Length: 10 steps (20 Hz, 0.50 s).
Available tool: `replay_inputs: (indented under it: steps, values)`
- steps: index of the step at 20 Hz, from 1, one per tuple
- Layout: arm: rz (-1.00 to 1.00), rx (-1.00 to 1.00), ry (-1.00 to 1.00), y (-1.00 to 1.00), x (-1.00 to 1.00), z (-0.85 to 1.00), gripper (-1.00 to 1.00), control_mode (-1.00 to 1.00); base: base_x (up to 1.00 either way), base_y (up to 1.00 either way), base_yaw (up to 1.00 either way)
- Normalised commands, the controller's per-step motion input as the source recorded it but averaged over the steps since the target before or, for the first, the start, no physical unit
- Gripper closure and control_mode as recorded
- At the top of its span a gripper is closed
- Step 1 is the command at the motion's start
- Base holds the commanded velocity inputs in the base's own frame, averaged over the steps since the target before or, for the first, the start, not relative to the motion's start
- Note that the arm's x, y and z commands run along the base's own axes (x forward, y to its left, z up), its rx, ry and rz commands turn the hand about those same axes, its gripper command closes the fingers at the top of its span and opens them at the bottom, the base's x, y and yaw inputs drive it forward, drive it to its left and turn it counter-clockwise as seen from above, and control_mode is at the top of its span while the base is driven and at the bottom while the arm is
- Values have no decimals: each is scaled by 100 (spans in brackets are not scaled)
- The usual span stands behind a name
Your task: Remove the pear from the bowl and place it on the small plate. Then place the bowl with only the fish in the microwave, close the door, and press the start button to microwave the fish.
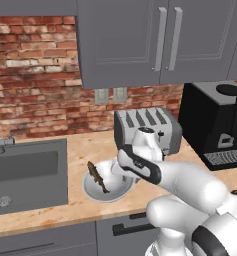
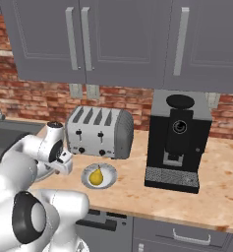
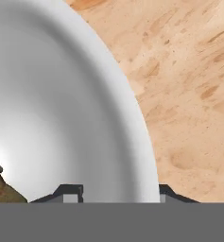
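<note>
The wide white bowl (image 1: 115,192) stands on the wooden counter beside the sink, with the thin brown fish (image 1: 98,176) lying in it. My gripper (image 3: 119,191) reaches down at the bowl's right rim. In the hand view one fingertip (image 3: 71,190) is inside the bowl (image 3: 61,94) and the other is outside, the rim between them and a gap still showing on the inner side. The tail end of the fish (image 3: 0,189) is at the lower left there. The yellow pear (image 2: 96,176) rests on the small plate (image 2: 86,181) in front of the toaster. The microwave and its door are out of view.
A silver toaster (image 1: 147,127) stands right behind the bowl. A black coffee machine (image 2: 179,142) is further right. The sink (image 1: 27,172) lies to the left. Grey wall cabinets (image 1: 160,40) hang overhead, and bare counter (image 2: 221,187) extends to the right.
</note>
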Motion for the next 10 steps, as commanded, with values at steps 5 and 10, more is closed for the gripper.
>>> replay_inputs:
  steps: [5, 10]
  values:
    - [-6, 2, -9, 5, -14, 3, 100, -100, 0, 0, 0]
    - [-8, 2, -14, 0, -22, 16, 100, -100, 0, 0, 0]
